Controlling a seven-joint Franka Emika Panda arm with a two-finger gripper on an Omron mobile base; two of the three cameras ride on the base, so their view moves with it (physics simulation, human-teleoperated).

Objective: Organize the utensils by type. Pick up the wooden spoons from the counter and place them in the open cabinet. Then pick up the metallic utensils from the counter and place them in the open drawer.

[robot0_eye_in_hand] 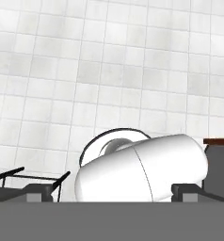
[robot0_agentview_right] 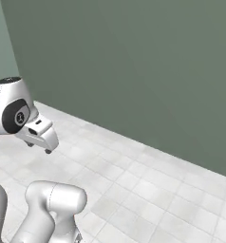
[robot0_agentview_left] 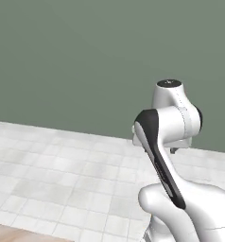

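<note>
no utensils near fingers [robot0_agentview_right: 39, 148] | arm over tiled floor [robot0_agentview_left: 62, 170]

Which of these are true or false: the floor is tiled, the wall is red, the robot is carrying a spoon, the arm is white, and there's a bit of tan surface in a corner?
1. The floor is pale tile. True.
2. The wall behind is red. False: it is a dull grey-green.
3. The gripper carries a wooden spoon. False: nothing hangs from it in the right base view, though whether its fingers are open or shut is too small to tell.
4. The arm is white with dark joints. True.
5. A tan surface shows at the bottom left corner of the left base view. True; too little shows to say what it is.
</note>
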